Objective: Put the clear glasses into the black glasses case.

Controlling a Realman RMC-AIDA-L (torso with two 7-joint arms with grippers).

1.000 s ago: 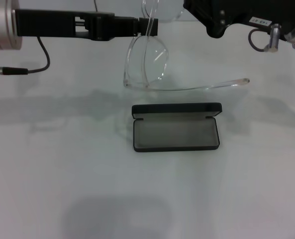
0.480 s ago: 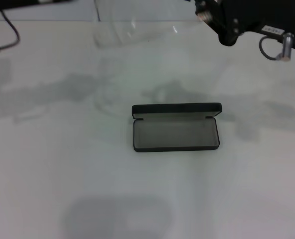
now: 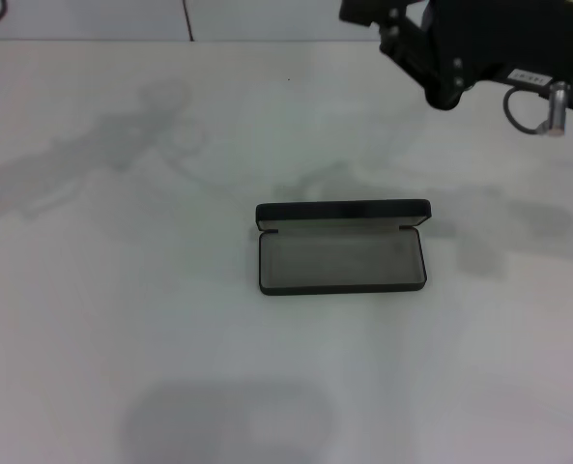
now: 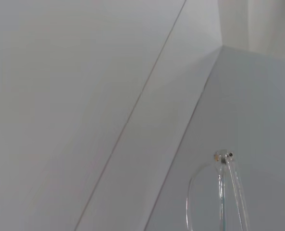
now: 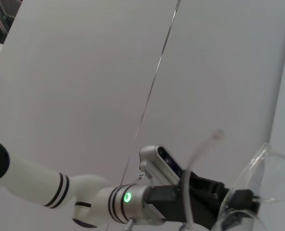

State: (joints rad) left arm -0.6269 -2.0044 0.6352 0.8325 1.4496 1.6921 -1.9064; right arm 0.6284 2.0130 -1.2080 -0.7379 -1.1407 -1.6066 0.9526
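The black glasses case [image 3: 342, 247] lies open in the middle of the white table, lid toward the back, grey lining showing and nothing inside. The clear glasses are out of the head view. In the right wrist view they [image 5: 276, 169] hang in the air, with my left gripper [image 5: 242, 198] shut on their frame. The left wrist view shows one lens rim and a hinge of the glasses [image 4: 224, 157] close up. My right gripper [image 3: 431, 53] hovers above the table's back right, behind the case.
The white table [image 3: 122, 319] surrounds the case. A light wall with a thin seam [image 3: 187, 19] stands behind it. The left arm's white and black links [image 5: 84, 197] cross the right wrist view.
The left arm has lifted the clear glasses up and out of the head view. The right arm has shifted a little to the right. The case has not moved.
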